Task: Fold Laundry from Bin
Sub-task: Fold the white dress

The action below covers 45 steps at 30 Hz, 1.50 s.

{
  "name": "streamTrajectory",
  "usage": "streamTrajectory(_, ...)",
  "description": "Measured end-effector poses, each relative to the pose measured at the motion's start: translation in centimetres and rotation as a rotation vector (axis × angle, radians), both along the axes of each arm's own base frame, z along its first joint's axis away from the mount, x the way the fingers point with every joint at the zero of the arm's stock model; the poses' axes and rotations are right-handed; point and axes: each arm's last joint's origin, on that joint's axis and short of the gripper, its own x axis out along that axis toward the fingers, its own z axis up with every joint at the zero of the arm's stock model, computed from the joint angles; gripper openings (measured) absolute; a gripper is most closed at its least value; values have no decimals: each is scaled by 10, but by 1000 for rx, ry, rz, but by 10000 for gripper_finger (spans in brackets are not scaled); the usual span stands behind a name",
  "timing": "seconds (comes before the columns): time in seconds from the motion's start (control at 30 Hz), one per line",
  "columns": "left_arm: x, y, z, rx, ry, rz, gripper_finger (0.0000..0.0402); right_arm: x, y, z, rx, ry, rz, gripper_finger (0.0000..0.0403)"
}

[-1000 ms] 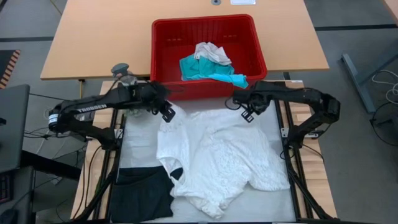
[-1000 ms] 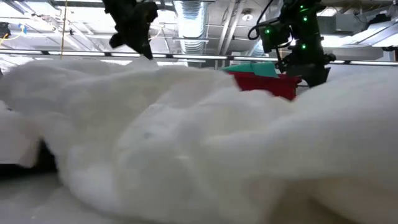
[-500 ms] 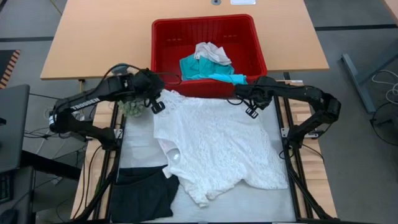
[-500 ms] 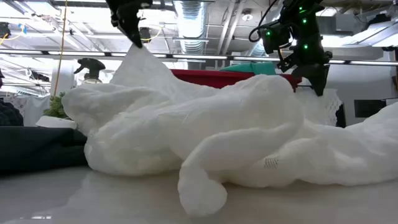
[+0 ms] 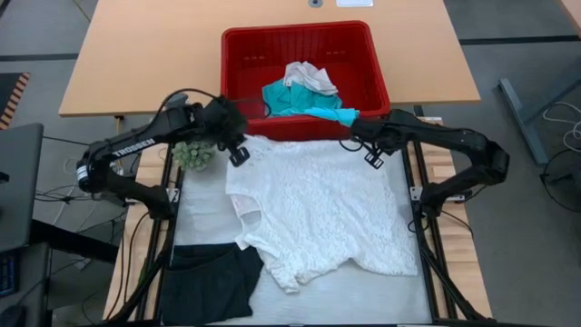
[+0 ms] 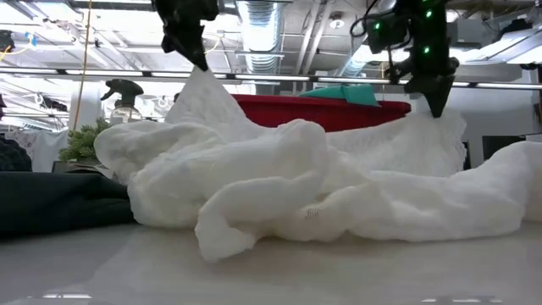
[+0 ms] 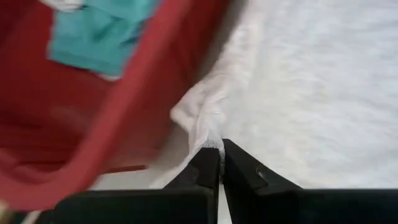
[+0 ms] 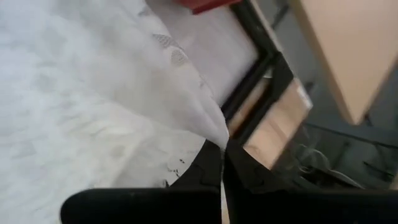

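A white lacy garment (image 5: 318,213) lies spread on the white table mat, its far edge lifted at two corners. My left gripper (image 5: 238,154) is shut on its far left corner and my right gripper (image 5: 372,158) is shut on its far right corner, both just in front of the red bin (image 5: 304,80). The bin holds a teal garment (image 5: 300,102) and a white one (image 5: 310,76). A black garment (image 5: 209,282) lies at the mat's near left corner. My left gripper pinches the garment's far left corner (image 7: 210,144) between its two fingers, coming from above. The corner is raised into a peak (image 6: 199,80); the cloth slopes down from it onto the table. My right gripper pinches the garment's far right corner (image 8: 217,138) between its two fingers, from above. That corner is raised (image 6: 436,119) and the cloth below it slopes onto the table.
A small green plant (image 5: 192,154) and a spray bottle (image 6: 125,93) stand left of my left gripper. The wooden table (image 5: 136,54) behind carries the bin. Black frame rails (image 5: 427,245) run along the mat's sides.
Both grippers have gone toward the far edge, drawing the white garment with them. The garment has slid toward the bin and spread out flatter; its near part has left the near edge of the mat.
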Motion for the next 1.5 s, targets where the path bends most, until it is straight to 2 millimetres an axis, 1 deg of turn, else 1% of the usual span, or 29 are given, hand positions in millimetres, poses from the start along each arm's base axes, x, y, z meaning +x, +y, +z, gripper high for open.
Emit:
streamTrajectory(0.1, 6, -17, 0, -49, -16, -82, 0, -1, 12, 5, 30, -62, 2, 22)
streamTrajectory(0.17, 10, -29, -1, -69, -20, -129, 0, -2, 21, 4, 53, -79, -5, 22)
streamTrajectory(0.3, 16, -50, -1, -89, -27, -189, 0, -3, 34, -10, 117, -62, -9, 22)
streamTrajectory(0.43, 19, -72, -1, -146, -31, -294, 0, -6, 43, -27, 84, -31, -73, 22)
streamTrajectory(0.53, 18, -87, -3, -151, 0, -350, 0, -11, 45, -37, 82, 4, -114, 22)
streamTrajectory(0.63, 17, -95, -6, -124, 31, -356, 0, -13, 46, -47, 92, 18, -119, 22)
streamTrajectory(0.73, 19, -99, -20, -118, 56, -362, 0, -13, 47, -54, 92, 9, -115, 22)
streamTrajectory(0.87, 23, -101, -44, -147, 62, -352, 0, -7, 49, -57, 93, -42, -88, 26)
streamTrajectory(0.97, 26, -102, -61, -196, 49, -380, 0, -6, 51, -57, 107, -41, -80, 32)
streamTrajectory(1.13, 30, -106, -72, -296, -1, -431, 0, -6, 53, -58, 132, -44, -74, 28)
streamTrajectory(1.2, 31, -107, -74, -310, -16, -467, 0, -5, 56, -58, 140, -42, -51, 40)
streamTrajectory(1.3, 31, -108, -73, -303, -24, -562, 11, -4, 61, -58, 145, -36, -13, 76)
streamTrajectory(1.37, 31, -109, -73, -303, -26, -602, 27, -3, 65, -58, 149, -28, 16, 104)
streamTrajectory(1.5, 31, -114, -73, -377, -39, -684, 73, -2, 77, -58, 184, -21, 70, 157)
